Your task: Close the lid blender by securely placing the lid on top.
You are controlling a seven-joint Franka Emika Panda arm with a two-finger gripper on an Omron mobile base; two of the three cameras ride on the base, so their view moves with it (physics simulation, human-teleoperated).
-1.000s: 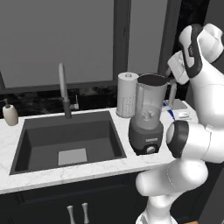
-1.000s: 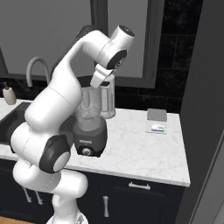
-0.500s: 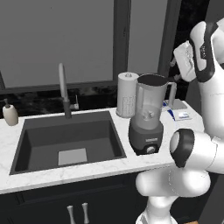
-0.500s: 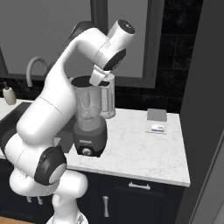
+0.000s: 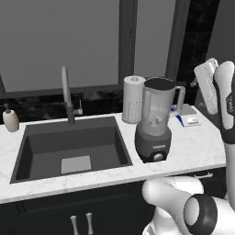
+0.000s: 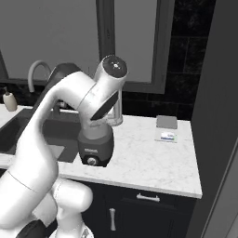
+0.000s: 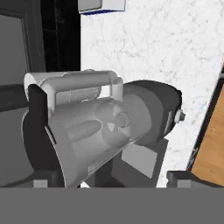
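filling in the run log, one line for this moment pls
stage: after lid placing | lid: on blender jar rim | pincer: open, beside jar, holding nothing | blender upright on counter

Black lid (image 5: 159, 82) sits atop the blender (image 5: 155, 120) — upright on counter.

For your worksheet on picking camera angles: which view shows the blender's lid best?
The left base view: the lid sits dark across the blender jar's rim, unobstructed. The hand view shows it edge-on at the jar's mouth; in the right base view the arm hides the jar top.

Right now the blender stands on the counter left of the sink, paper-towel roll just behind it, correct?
No: the blender stands right of the sink, not left, as the left base view shows. The paper-towel roll is just behind it.
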